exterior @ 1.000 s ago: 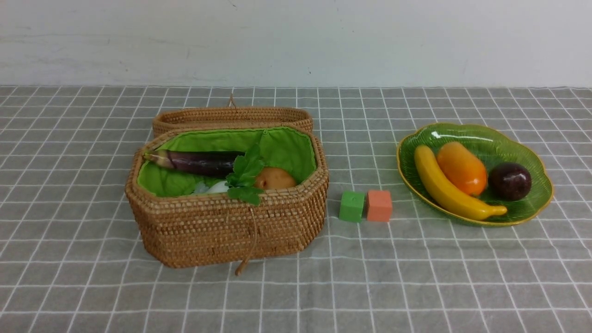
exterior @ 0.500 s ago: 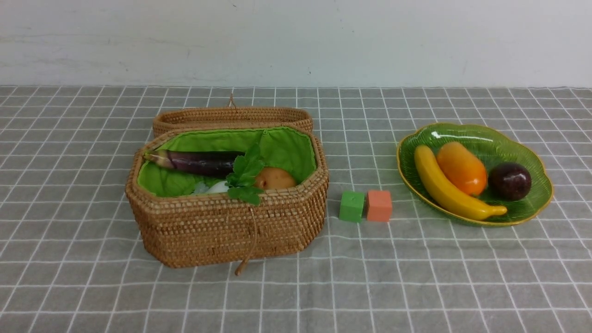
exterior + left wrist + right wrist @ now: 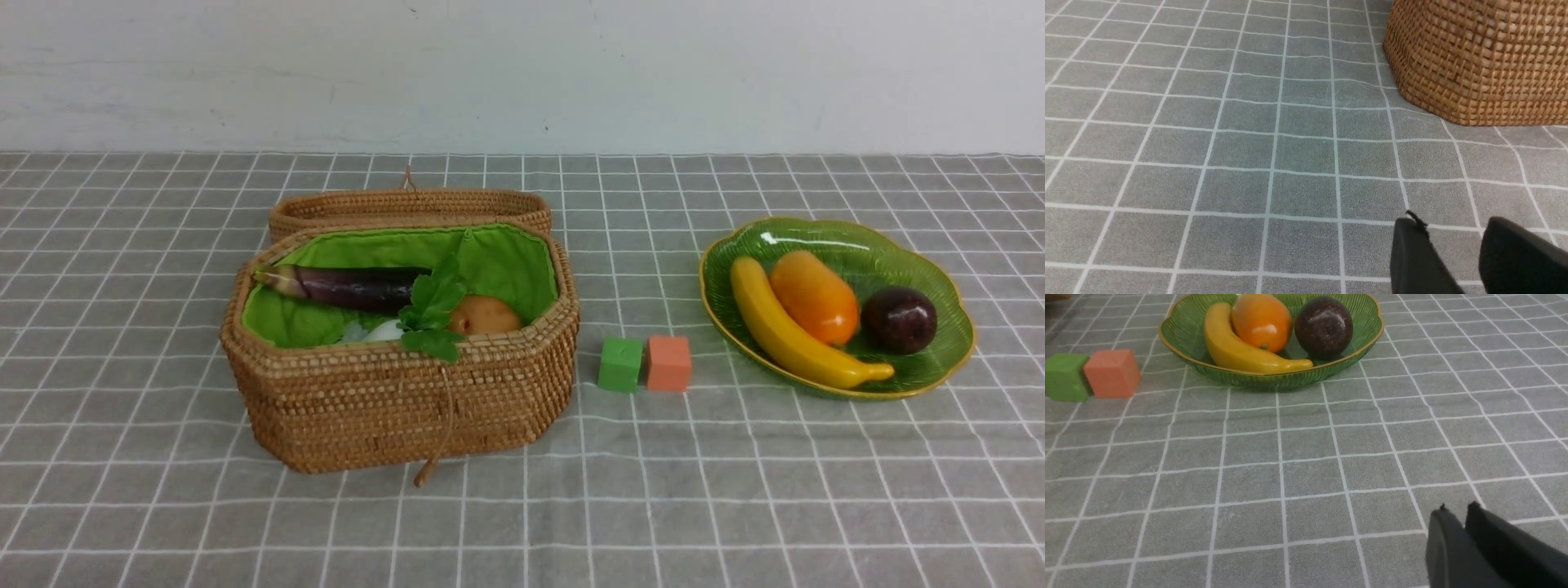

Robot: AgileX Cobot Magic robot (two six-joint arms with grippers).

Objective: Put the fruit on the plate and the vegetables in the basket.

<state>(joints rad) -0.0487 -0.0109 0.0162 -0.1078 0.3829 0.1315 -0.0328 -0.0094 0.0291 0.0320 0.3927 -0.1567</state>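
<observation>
Nothing moved — right gripper [image 3: 1455, 512] seemingly closed, low.

Light: bright, even and diffuse, seemingly from overhead.
Shadows: faint and short beneath the basket [image 3: 400, 392] and plate [image 3: 939, 371].
Glare: white streak on the plate's far rim; sheen on the mangosteen [image 3: 1323, 326].
Focus: front view slightly soft; each wrist view's tool tips blurred dark.

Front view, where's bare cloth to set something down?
Bare cloth lies in front of the basket and plate, left of the basket, and behind the cubes. Crowded: the strip between basket and plate, filled by the cubes. The plate is full of fruit.
</observation>
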